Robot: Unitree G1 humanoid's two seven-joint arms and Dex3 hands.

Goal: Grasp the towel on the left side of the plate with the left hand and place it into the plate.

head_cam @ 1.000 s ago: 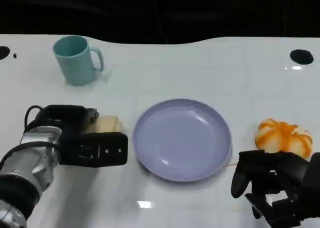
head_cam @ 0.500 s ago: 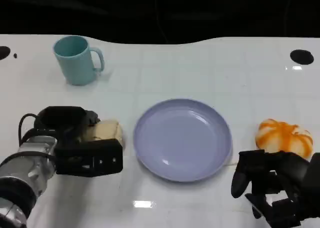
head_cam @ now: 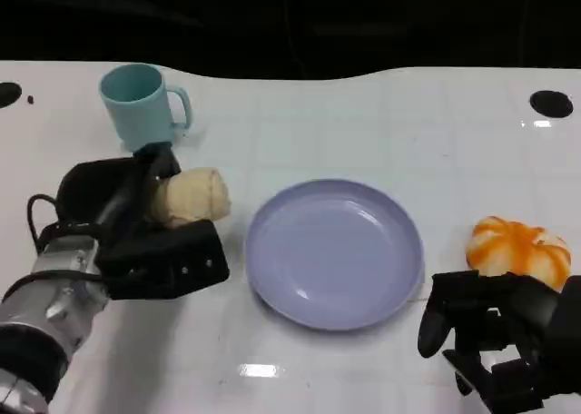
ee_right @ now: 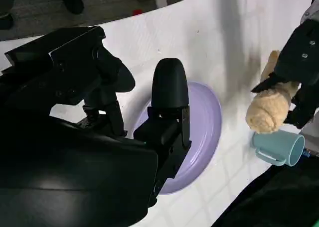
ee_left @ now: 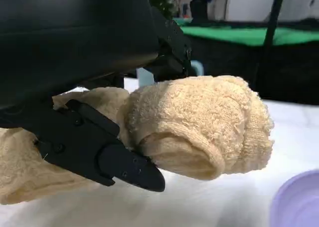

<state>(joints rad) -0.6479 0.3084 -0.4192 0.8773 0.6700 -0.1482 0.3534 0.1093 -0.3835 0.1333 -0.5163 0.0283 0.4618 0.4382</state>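
Left hand (head_cam: 150, 237) raised, fingers (ee_left: 99, 152) clamped around towel (head_cam: 191, 196), right hand (head_cam: 495, 332) higher, fingers curled

The left hand (head_cam: 150, 237) covers the near end of the rolled towel (head_cam: 191, 196), the right hand (head_cam: 495, 337) hides the orange object's (head_cam: 517, 246) lower edge, and the picture's edge crops both forearms.

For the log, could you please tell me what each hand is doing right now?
Left hand: holding the towel.
Right hand: holding nothing, fingers apart.
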